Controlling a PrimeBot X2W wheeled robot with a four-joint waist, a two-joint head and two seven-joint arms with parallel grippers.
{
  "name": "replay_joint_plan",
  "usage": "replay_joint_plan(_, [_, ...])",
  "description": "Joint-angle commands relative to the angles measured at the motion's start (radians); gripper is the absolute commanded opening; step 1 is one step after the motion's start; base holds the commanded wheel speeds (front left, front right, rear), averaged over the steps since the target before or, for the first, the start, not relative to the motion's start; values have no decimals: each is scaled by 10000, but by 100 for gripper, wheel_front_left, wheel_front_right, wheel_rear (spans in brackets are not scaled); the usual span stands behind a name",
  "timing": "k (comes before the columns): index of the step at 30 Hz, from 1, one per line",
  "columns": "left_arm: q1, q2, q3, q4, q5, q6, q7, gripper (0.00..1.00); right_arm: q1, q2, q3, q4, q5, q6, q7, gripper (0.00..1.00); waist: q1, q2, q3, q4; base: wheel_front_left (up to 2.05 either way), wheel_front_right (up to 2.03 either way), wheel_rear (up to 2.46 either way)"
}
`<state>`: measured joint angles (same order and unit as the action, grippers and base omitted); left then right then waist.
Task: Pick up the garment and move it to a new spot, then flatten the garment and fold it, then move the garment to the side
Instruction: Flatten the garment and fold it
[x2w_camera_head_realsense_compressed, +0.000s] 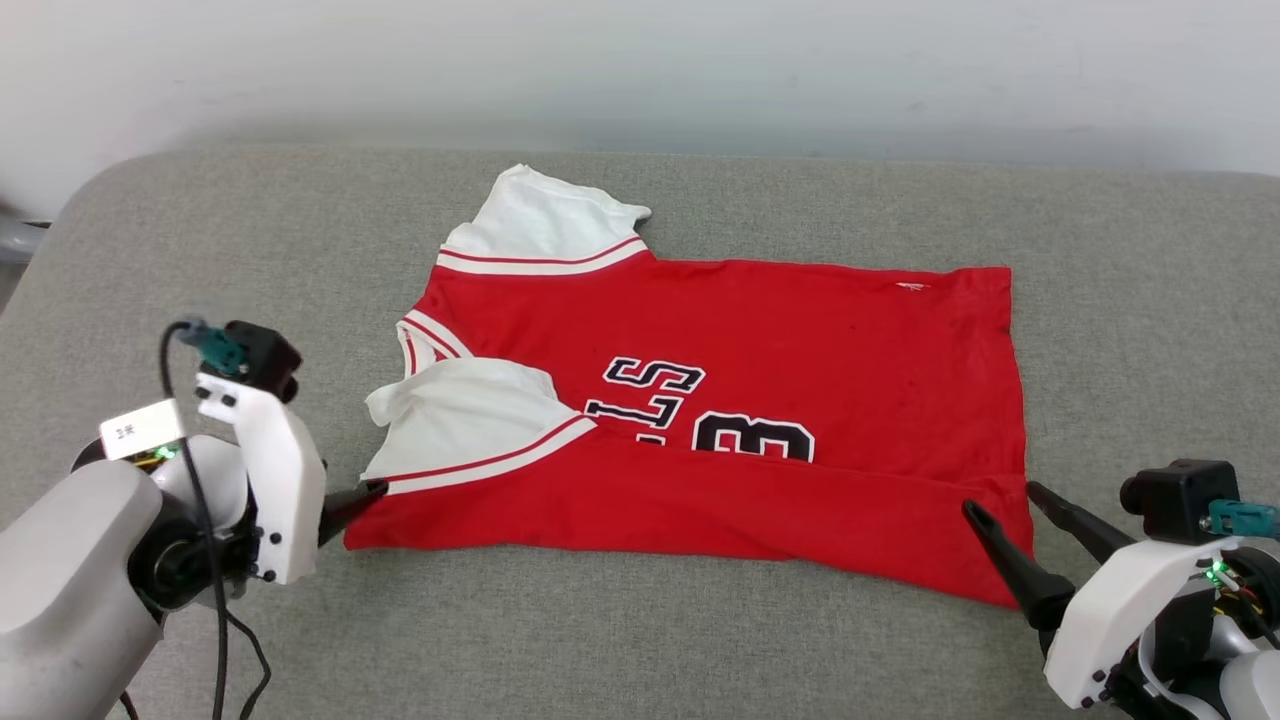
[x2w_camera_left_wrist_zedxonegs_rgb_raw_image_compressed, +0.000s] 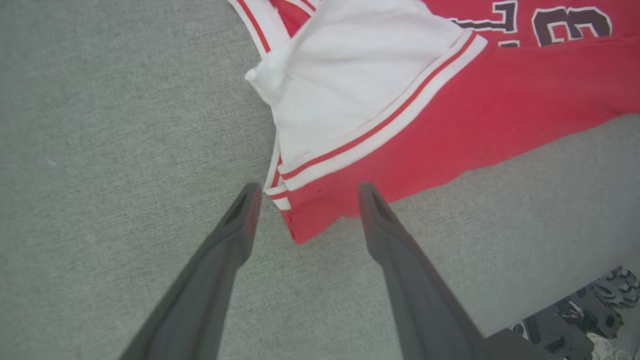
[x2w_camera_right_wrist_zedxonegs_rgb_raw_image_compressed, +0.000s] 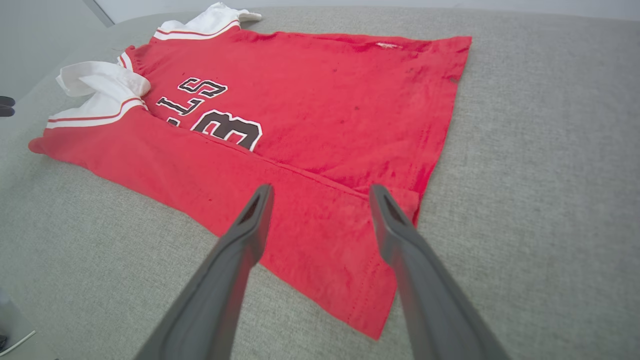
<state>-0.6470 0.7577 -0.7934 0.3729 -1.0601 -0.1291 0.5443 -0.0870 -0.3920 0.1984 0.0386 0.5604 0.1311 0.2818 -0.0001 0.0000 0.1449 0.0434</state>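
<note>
The garment (x2w_camera_head_realsense_compressed: 760, 370), a red jersey T-shirt with white sleeves and black lettering with a "3", lies spread on the grey cushion with its near long edge folded up over the front. My left gripper (x2w_camera_head_realsense_compressed: 365, 495) stands open at the garment's near left corner (x2w_camera_left_wrist_zedxonegs_rgb_raw_image_compressed: 300, 225), fingers straddling that corner with nothing held. At the near right corner my right gripper (x2w_camera_head_realsense_compressed: 1000, 497) is open too, its fingers (x2w_camera_right_wrist_zedxonegs_rgb_raw_image_compressed: 250, 225) poised over the red hem (x2w_camera_right_wrist_zedxonegs_rgb_raw_image_compressed: 345, 270) without gripping it.
The grey cushioned surface (x2w_camera_head_realsense_compressed: 640, 640) stretches around the garment, with a pale wall (x2w_camera_head_realsense_compressed: 640, 60) behind it. The cushion's near edge and some clutter on the floor (x2w_camera_left_wrist_zedxonegs_rgb_raw_image_compressed: 590, 310) appear at the lower right of the left wrist view.
</note>
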Motion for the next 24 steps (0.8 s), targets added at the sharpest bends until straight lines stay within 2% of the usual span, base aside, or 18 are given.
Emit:
replay_joint_plan(1, [-253,17,-186,-24,94,36,440,100,-45,66,-12,-64,-83,-8,49,100,1,0,20,-20,0,0,0])
replay_joint_plan(4, [-430,-51,-483,143,187,70,1079,100,-162,91,48,-117,-83,-8,111,100,1,0,100,-108,0,0,0])
replay_joint_plan(8, [-557,-161,-679,437,267,80,1432,100,-262,82,101,-141,-64,-8,145,100,1,0,256,-237,0,0,0])
replay_joint_plan(23, [-212,-958,-1181,2701,142,44,1257,100,-739,17,207,-149,-55,-8,72,100,1,0,866,-746,0,0,0])
replay_joint_plan(24, [-185,-983,-1247,2789,143,34,1250,0,-774,-2,202,-186,-65,-8,81,100,1,0,847,-750,0,0,0])
